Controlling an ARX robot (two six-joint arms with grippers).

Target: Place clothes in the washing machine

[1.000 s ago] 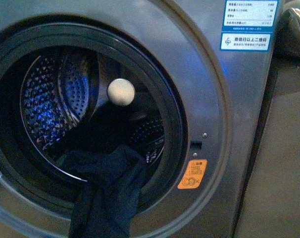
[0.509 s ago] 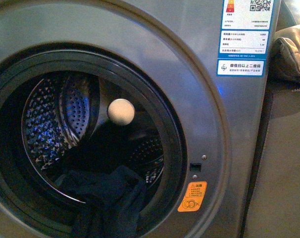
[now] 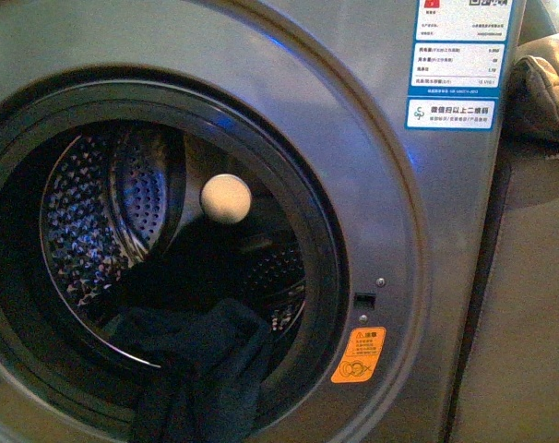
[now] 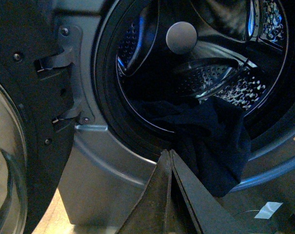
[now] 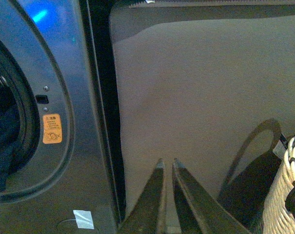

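The grey washing machine (image 3: 381, 175) fills the front view, its porthole open onto the perforated drum (image 3: 95, 212). The dark navy clothes (image 3: 210, 369) hang over the lower rim of the porthole, partly inside and partly draped down outside. In the left wrist view the clothes (image 4: 211, 141) spill over the rim just beyond my left gripper (image 4: 168, 152), which is shut and holds nothing. My right gripper (image 5: 167, 163) is shut and empty, facing the beige panel (image 5: 201, 97) beside the washing machine (image 5: 64, 73). Neither arm shows in the front view.
The open door (image 4: 26, 126) stands beside the porthole in the left wrist view. A round pale knob (image 3: 226, 197) sits inside the drum. A woven rope basket (image 5: 284, 195) is close to the right gripper. A tan-olive cloth (image 3: 547, 88) lies on top of the beige panel.
The front view has shifted slightly; the machine and clothes appear a little higher than half a second ago. The clothes still hang over the rim.
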